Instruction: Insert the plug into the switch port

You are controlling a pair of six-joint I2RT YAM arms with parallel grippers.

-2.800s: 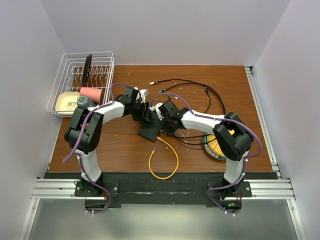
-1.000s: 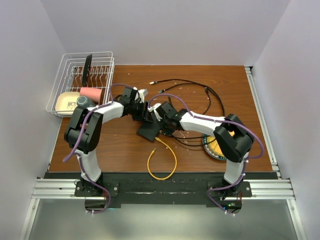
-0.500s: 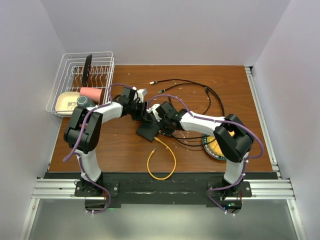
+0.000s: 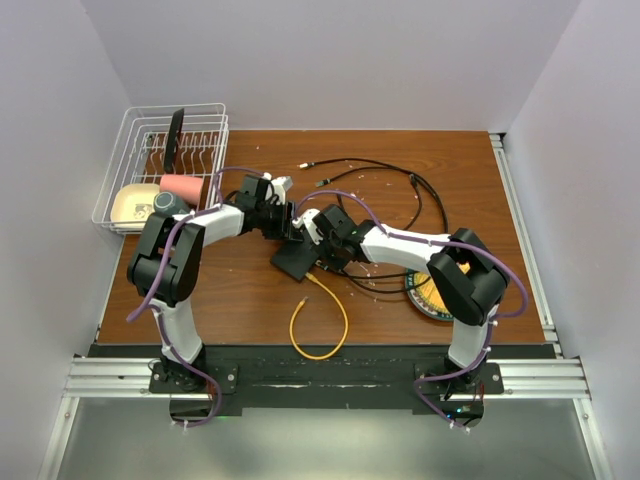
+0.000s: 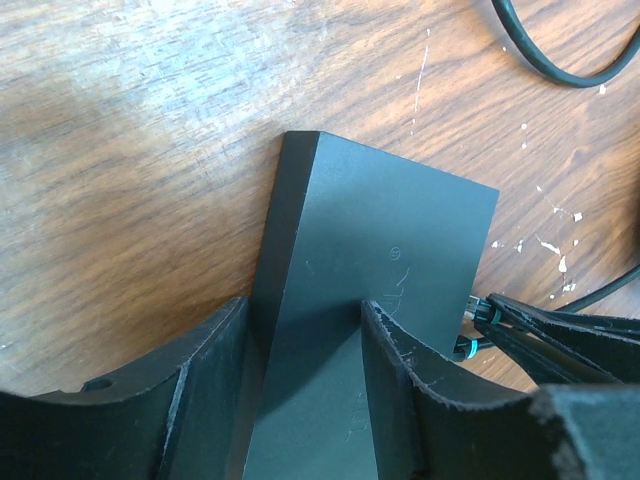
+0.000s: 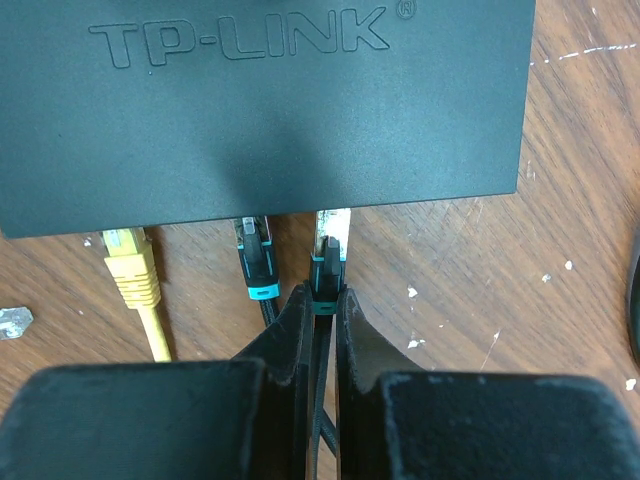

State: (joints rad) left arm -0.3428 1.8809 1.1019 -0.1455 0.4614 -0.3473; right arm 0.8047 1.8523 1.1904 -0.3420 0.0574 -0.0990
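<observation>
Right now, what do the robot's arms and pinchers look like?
The left arm and right arm are white tubes joined by chunky black joints. A purple cable loops along each one. The fingers are flat and black, with rough, scuffed edges.

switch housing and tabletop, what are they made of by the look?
The switch: likely moulded plastic, matte black, with brand lettering moulded into the face. The table: wood or wood-look laminate, brown grain with pale scuffs; I cannot tell which.
</observation>
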